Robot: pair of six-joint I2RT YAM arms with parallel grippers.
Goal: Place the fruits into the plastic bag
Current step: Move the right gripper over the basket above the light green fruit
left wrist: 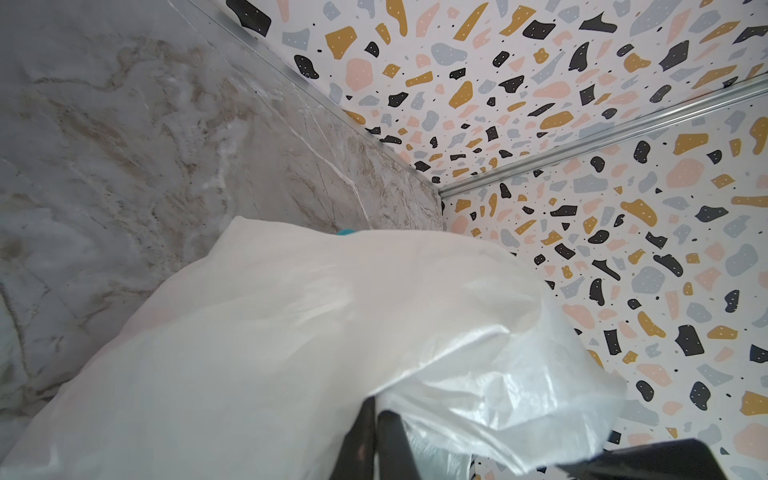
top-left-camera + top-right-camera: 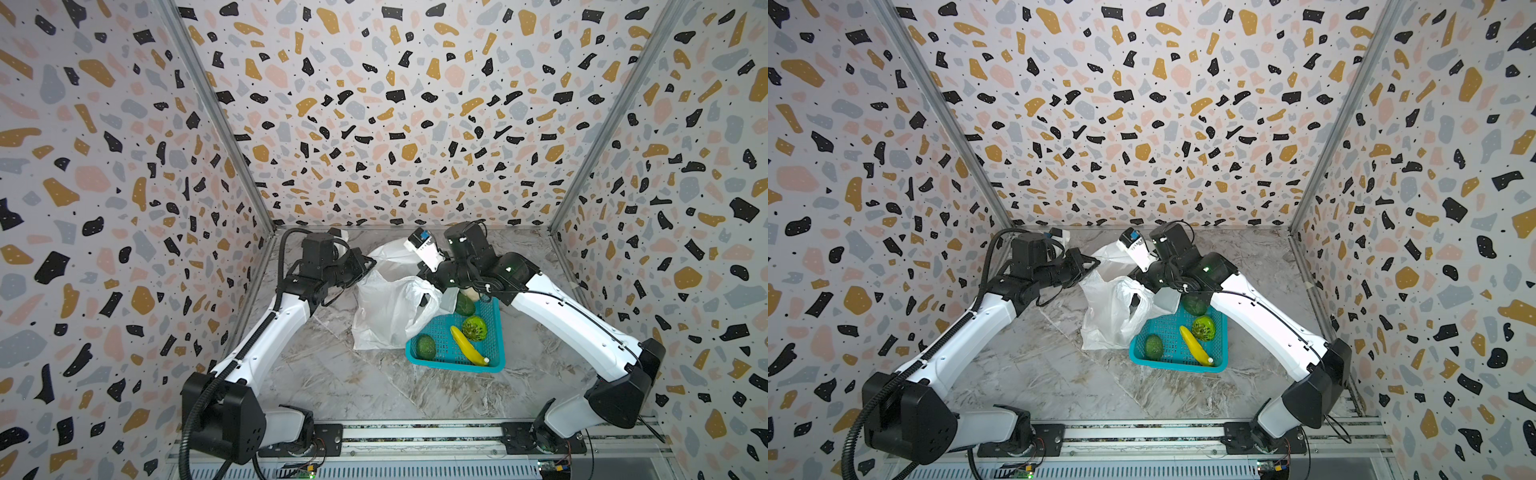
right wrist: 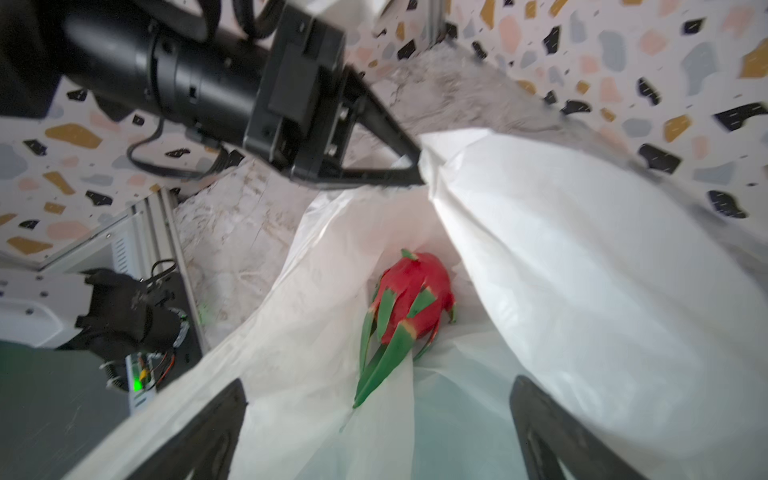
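The white plastic bag (image 2: 386,309) (image 2: 1108,311) lies crumpled left of the teal basket (image 2: 457,367). My left gripper (image 2: 371,262) (image 1: 376,405) is shut on the bag's rim (image 3: 440,166) and holds its mouth up. My right gripper (image 3: 378,384) hangs open over the mouth with nothing between its fingers. A red fruit with green leaves (image 3: 415,295) lies inside the bag (image 3: 582,291). In the basket are a yellow banana (image 2: 467,345) (image 2: 1196,345), a dark green fruit (image 2: 426,347), a bright green bumpy one (image 2: 475,328), another green one (image 2: 464,305) and a cream lump (image 2: 471,294), partly hidden under the right wrist.
The basket (image 2: 1179,365) touches the bag's right side on the marble table (image 2: 332,382). Patterned walls close in the back and both sides. Both arms reach toward the back middle, and their bases sit on a rail (image 2: 415,434) at the front edge.
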